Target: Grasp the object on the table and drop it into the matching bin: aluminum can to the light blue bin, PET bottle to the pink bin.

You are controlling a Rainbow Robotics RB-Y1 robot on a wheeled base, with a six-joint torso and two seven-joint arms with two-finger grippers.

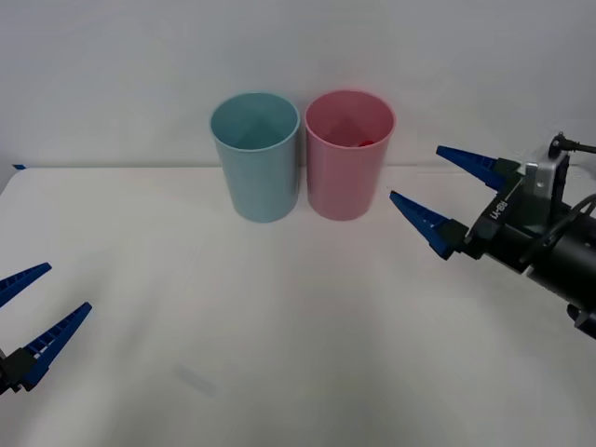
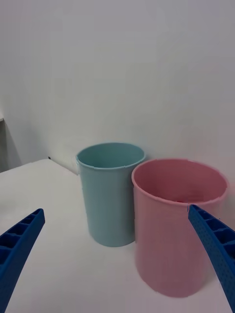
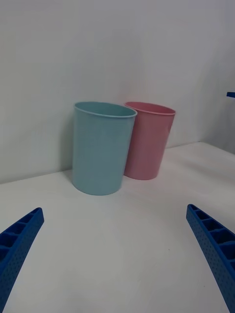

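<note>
White desk [image 1: 279,317] fills the foreground, bare across its middle, with a plain white wall behind it. Nearest, at the robot's left and well above the desk, the left gripper [image 1: 33,321] hangs with its blue fingers apart and nothing between them. Farther in and on the robot's right, the right gripper [image 1: 438,191] is raised above the desk, its fingers [image 2: 215,244] likewise spread and empty, pointing toward the pink bin [image 1: 349,154] from just beside it. At the far edge of the desk, against the wall, the light blue bin [image 1: 254,154] and the pink bin stand upright, side by side and nearly touching. A small speck of red shows inside the pink bin [image 1: 365,143], near its far wall; judging by that, the PET bottle already lies in the matching bin, though too little of it can be seen to be sure. The drop looks done, so the step in hand seems to be the release and retreat. The next move calls for drawing the right arm back and away without clipping the pink rim. Open room is ample: the whole desk in front of the bins is free, and the two arms are well apart.
</note>
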